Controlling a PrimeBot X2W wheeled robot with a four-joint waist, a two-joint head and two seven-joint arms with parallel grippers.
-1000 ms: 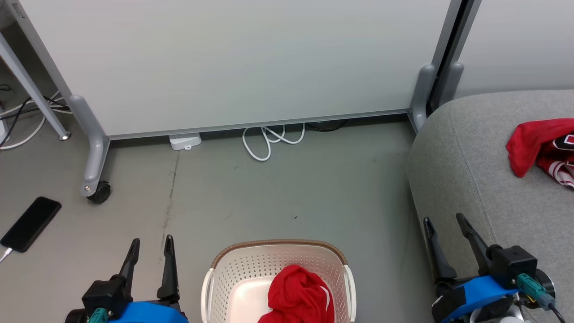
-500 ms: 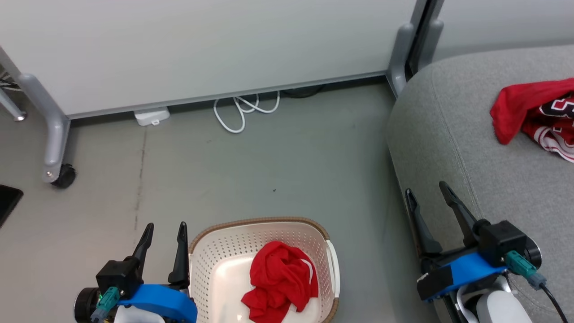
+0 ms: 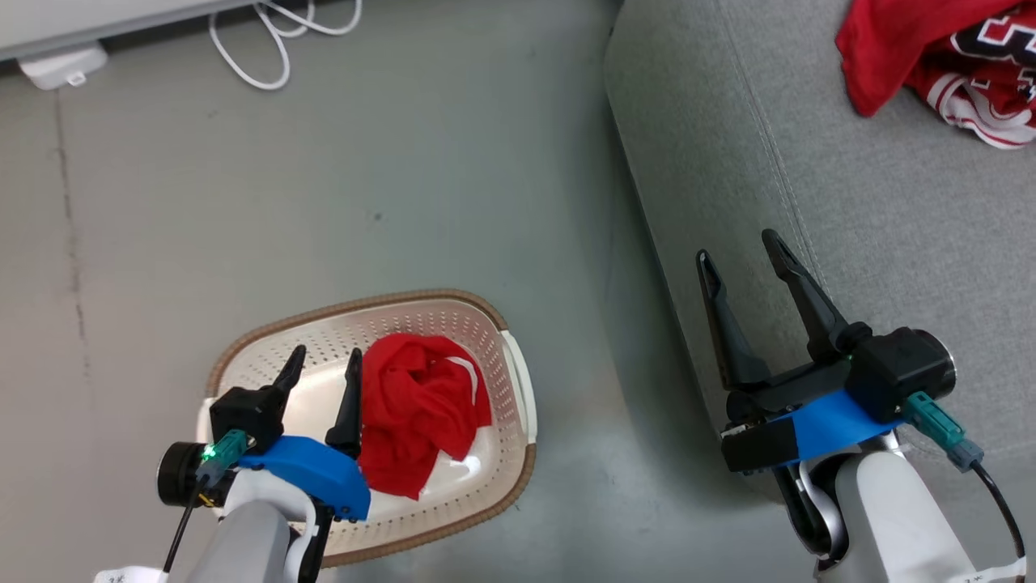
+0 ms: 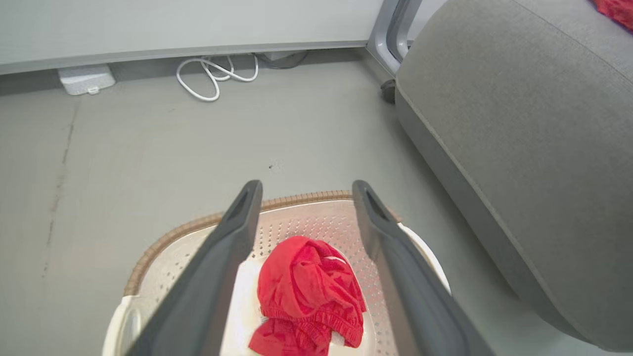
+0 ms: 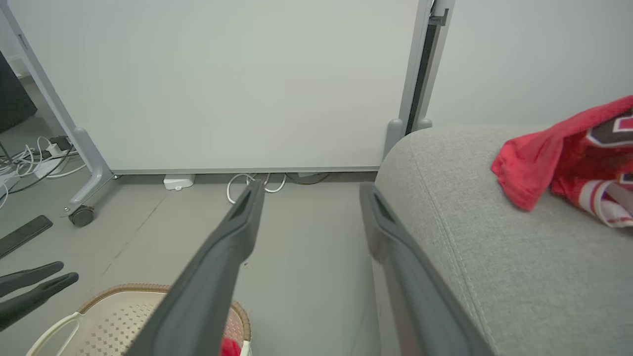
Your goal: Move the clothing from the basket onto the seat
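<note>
Grey floor [image 3: 324, 162], pale partition wall [image 5: 222, 89]

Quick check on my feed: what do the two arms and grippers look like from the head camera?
Both the left gripper and right gripper have two long, tapering black fingers on a black block, with a blue mount behind it and a pale forearm. A cabled teal connector plugs into each. A green light glows by the left one's.

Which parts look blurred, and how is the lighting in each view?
Head view: even light, soft shadow beside the seat. Left wrist view: left gripper soft-edged near the lens, red shorts crisp. Right wrist view: right gripper likewise soft.
</note>
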